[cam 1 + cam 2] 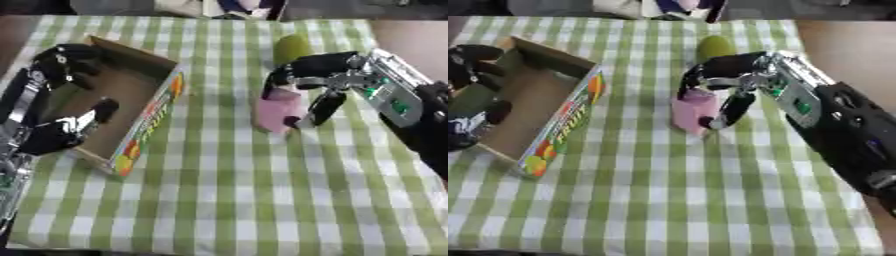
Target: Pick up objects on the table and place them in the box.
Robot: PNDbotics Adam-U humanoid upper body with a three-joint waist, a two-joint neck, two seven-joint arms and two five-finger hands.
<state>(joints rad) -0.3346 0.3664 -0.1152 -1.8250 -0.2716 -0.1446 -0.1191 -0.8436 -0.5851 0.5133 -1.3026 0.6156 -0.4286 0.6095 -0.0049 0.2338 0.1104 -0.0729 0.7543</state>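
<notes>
Here the worktop (262, 200), covered in a green-and-white checked cloth, carries an open cardboard box (131, 115) at the left, its printed side wall facing right, and the left hand (61, 132) rests at the box's left edge with its fingers curled over the rim into the box. Right of centre the right hand (737, 82) comes in from the right with fingers and thumb curled around a pink block-shaped object (693, 114) standing on the cloth, while a yellow-green rounded object (715, 47) sits just beyond it on the far side
</notes>
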